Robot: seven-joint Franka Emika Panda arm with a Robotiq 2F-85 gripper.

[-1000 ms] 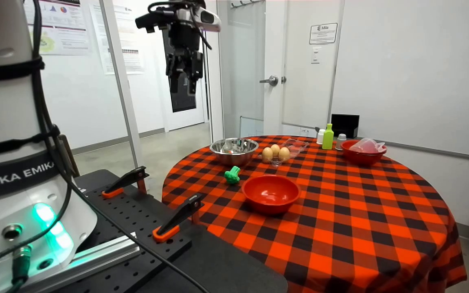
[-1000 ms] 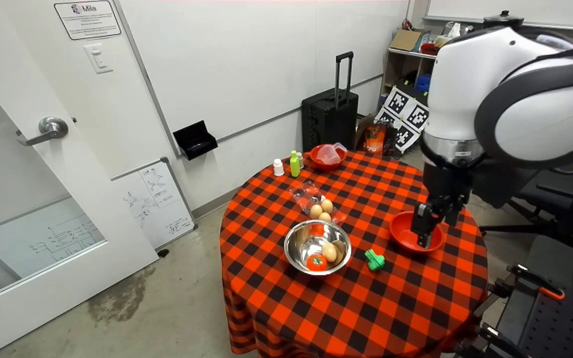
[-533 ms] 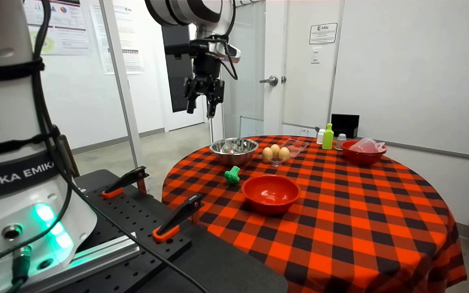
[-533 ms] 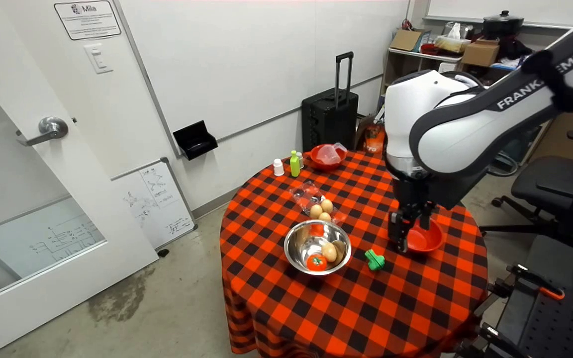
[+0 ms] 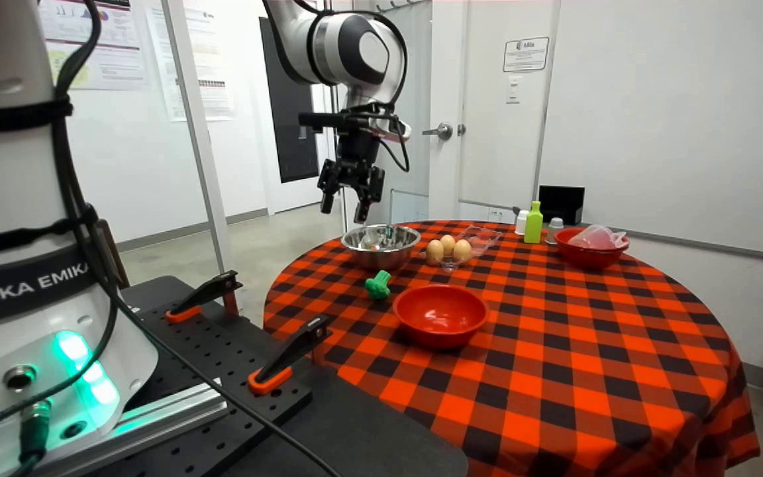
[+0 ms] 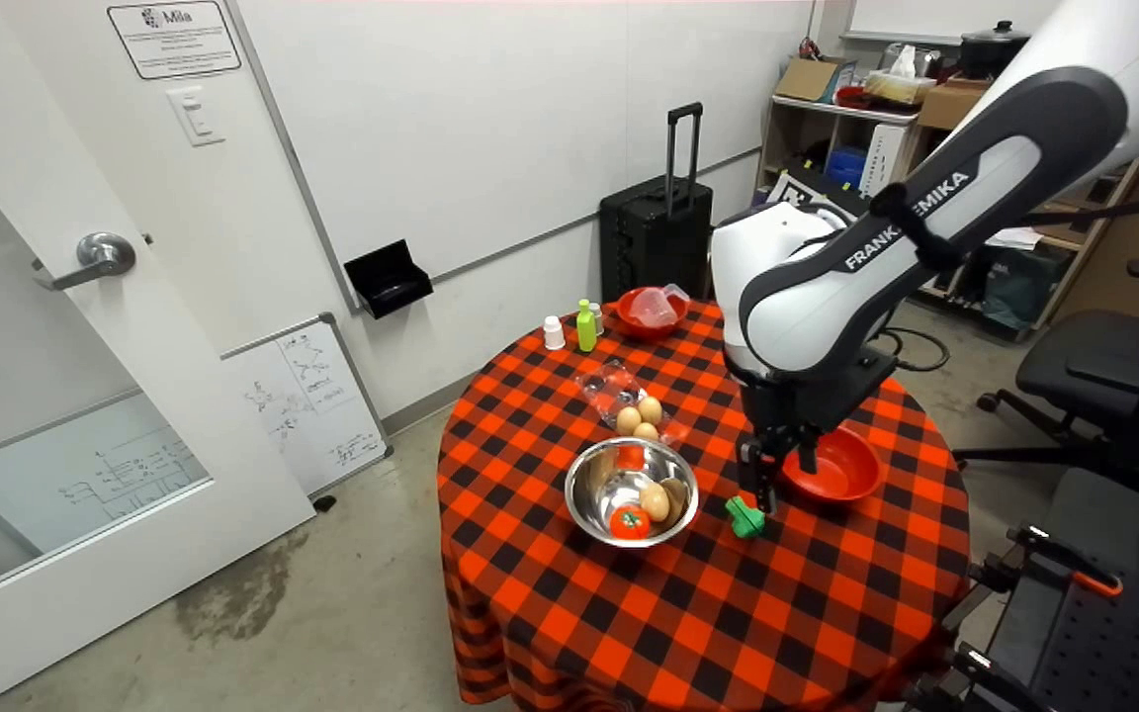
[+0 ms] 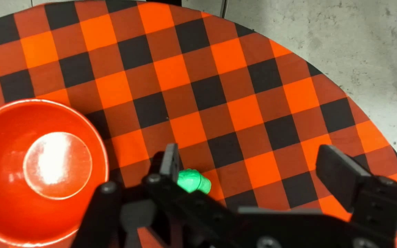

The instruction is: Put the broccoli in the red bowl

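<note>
Pincer [image 7: 252, 164] in wrist view, broccoli [image 7: 193, 180] partly behind it

Metal bowl [image 6: 586, 483] w/ tomato [image 6: 630, 523] & egg [image 6: 655, 501] sits nr 3 more eggs [image 5: 448, 245]

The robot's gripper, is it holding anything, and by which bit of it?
Nothing is held: the gripper hangs open, and the toy broccoli lies on the checkered tablecloth.

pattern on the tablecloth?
Red and black check; the tablecloth shows best in the wrist view.
</note>
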